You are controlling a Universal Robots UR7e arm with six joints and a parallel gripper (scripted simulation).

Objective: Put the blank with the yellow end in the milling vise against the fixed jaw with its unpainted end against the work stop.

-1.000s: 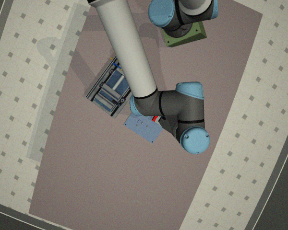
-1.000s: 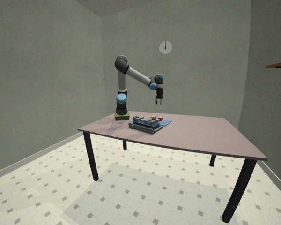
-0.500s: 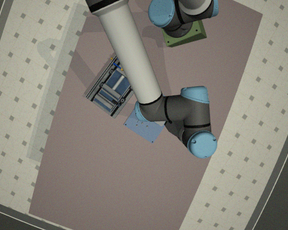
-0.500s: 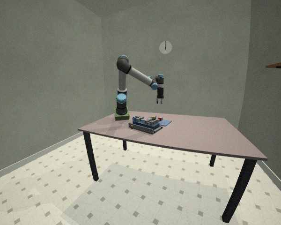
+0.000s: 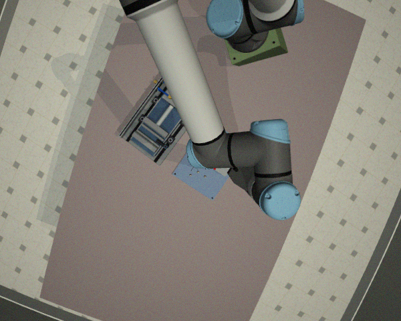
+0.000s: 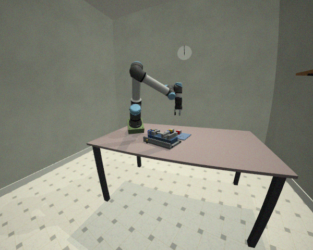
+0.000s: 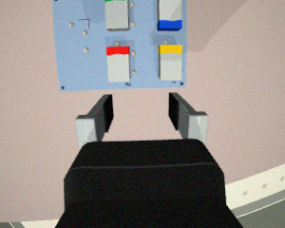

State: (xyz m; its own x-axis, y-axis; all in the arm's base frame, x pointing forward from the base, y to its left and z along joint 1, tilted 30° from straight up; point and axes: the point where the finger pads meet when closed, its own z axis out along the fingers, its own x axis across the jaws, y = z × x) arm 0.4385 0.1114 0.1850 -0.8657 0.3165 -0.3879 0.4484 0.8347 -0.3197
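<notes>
The blank with the yellow end (image 7: 171,63) (image 6: 171,130) lies on the blue plate (image 7: 68,71) (image 5: 207,188) (image 6: 185,136), at its near right corner in the wrist view. The red-ended blank (image 7: 118,66) (image 6: 178,132) lies to its left, the blue-ended blank (image 7: 170,14) and the green-ended blank (image 7: 117,15) beyond them. My gripper (image 7: 141,104) (image 6: 177,113) is open and empty, high above the table, just short of the plate's near edge in the wrist view. The milling vise (image 5: 152,126) (image 6: 161,138) stands beside the plate; the arm hides part of it in the top view.
Small pegs (image 7: 85,49) stand on the plate beside the blanks. Blue hoses (image 5: 163,91) show at one end of the vise. The green robot base (image 5: 277,45) (image 6: 135,130) stands on the table (image 5: 152,241) (image 6: 221,148), off to one side of the vise and the plate.
</notes>
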